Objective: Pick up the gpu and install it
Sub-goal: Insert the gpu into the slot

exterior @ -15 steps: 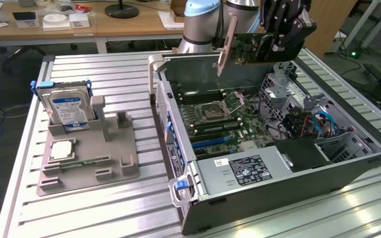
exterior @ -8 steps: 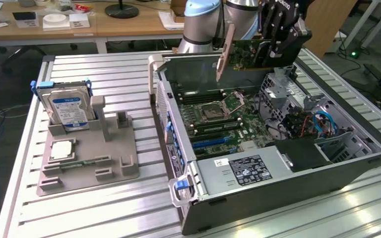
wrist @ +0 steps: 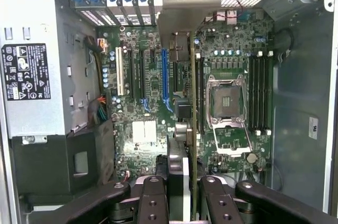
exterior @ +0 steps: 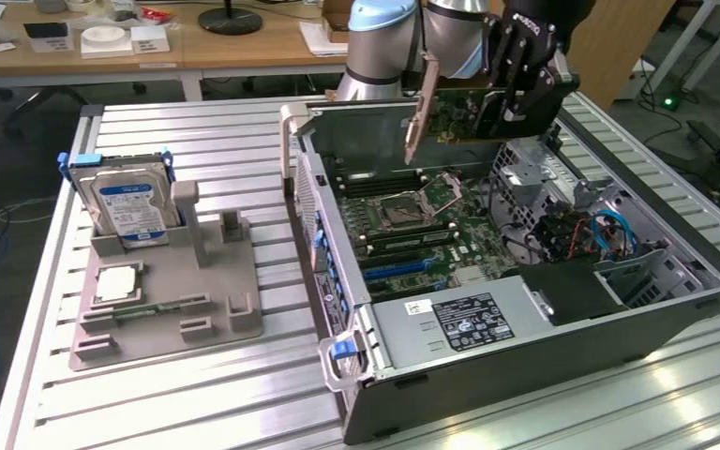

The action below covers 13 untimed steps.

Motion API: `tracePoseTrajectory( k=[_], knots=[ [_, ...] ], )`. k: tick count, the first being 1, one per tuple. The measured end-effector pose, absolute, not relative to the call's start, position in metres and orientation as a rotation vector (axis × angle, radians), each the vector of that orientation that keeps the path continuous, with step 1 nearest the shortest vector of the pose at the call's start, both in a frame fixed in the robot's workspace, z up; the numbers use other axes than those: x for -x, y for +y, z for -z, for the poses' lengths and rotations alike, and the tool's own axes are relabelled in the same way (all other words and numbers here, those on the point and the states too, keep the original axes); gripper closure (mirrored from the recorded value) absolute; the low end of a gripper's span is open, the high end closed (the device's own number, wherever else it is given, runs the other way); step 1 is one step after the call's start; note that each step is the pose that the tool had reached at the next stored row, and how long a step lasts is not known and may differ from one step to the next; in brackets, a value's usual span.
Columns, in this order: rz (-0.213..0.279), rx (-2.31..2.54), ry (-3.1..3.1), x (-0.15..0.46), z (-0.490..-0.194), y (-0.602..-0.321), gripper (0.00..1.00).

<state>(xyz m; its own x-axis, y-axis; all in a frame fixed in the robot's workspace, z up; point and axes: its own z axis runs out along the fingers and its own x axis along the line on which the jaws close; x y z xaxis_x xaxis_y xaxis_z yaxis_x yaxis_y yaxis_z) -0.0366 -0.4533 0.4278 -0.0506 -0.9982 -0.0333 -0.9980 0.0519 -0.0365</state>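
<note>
Saw the gripper [exterior: 506, 108] [wrist: 185, 195] squeezed tight on the gpu [exterior: 450, 111] [wrist: 193, 129], one black finger [wrist: 154, 195] on each flat side. Found the card up in the air, standing on its thin edge, not yet in any slot. Spotted its pale metal bracket [exterior: 420, 98] [wrist: 182, 7] at the end nearer the exterior view's left. Saw it hanging over the open computer case [exterior: 673, 305], near 12 o'clock of the case in the exterior view.

In the wrist view, looked straight down past the card at the green board [wrist: 148, 129], with a blue slot [wrist: 164, 76] just beside the card's edge and the square chip socket [exterior: 412, 202] [wrist: 227, 100] on its other side.

Noticed a grey power box [exterior: 460, 323] [wrist: 31, 71] near 6 o'clock inside the case. Out at 9 o'clock from the case, found a grey stand [exterior: 198, 314] on the ribbed table [exterior: 185, 403], holding a blue-labelled hard drive [exterior: 135, 211] upright and a small silver chip [exterior: 120, 281] lying flat.
</note>
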Motion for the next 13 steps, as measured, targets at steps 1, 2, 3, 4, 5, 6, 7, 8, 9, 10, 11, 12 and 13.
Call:
tracePoseTrajectory(
  k=[1,2,3,4,5,6,7,8,9,10,11,12,13],
  knots=[
    [0.007,2.129,2.241,0.037,-0.426,-0.453,0.72],
    [0.008,2.129,2.240,0.039,-0.425,-0.453,0.72],
    [0.010,2.128,2.240,0.040,-0.423,-0.453,0.72],
    [0.012,2.127,2.239,0.041,-0.422,-0.453,0.72],
    [0.013,2.125,2.239,0.042,-0.420,-0.453,0.72],
    [0.014,2.124,2.240,0.043,-0.419,-0.453,0.72],
    [0.016,2.122,2.240,0.044,-0.417,-0.453,0.72],
    [0.017,2.121,2.240,0.044,-0.416,-0.453,0.72],
    [0.018,2.119,2.240,0.045,-0.414,-0.453,0.72],
    [0.019,2.118,2.240,0.046,-0.412,-0.453,0.72],
    [0.019,2.118,2.241,0.046,-0.410,-0.453,0.72],
    [0.020,2.118,2.242,0.047,-0.409,-0.453,0.72],
    [0.020,2.119,2.243,0.047,-0.407,-0.453,0.72]
  ],
)
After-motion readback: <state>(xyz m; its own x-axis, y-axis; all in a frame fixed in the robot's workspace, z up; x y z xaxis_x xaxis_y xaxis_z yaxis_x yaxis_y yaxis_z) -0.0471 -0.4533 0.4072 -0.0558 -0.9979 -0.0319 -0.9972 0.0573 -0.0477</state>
